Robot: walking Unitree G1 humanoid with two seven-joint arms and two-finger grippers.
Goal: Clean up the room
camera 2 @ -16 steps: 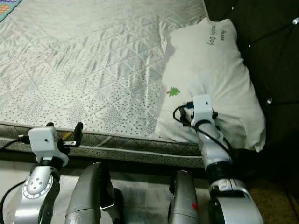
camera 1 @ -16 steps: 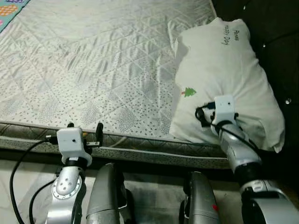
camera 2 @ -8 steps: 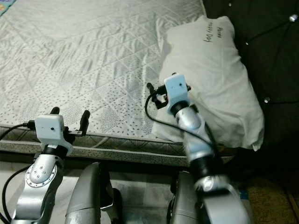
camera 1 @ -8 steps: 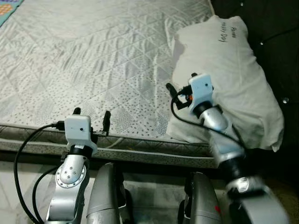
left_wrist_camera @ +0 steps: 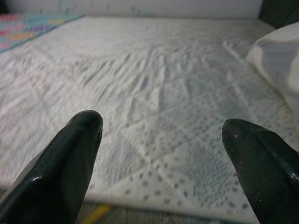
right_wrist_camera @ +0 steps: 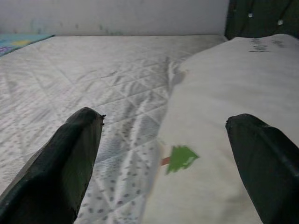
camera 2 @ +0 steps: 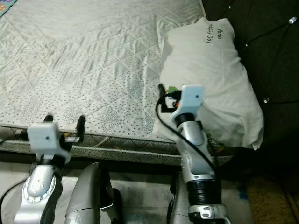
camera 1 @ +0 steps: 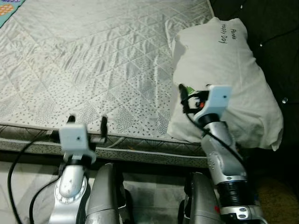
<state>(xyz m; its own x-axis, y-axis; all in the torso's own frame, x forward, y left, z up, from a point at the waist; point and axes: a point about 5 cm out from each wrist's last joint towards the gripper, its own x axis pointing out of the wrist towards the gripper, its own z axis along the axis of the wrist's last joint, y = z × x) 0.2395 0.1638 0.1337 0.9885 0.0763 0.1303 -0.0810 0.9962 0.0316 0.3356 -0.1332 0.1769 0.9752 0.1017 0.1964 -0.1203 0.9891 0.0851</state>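
A white pillow with a small green tree print and dark lettering lies at the right end of the bed, against the headboard. My right gripper hovers open over the pillow's near left edge by the tree print, nothing between its fingers. My left gripper stands open at the mattress's front edge, well to the left of the pillow, also holding nothing. The quilted pale mattress cover spreads out beyond it.
A dark tufted headboard rises right of the pillow. The mattress's front edge runs across just before my arms, with pale floor below. A colourful mat shows at the far left corner.
My right gripper lifted off the pillow's near end, swung left and up along its edge, then came back down over the tree print. The left gripper shifted only slightly.
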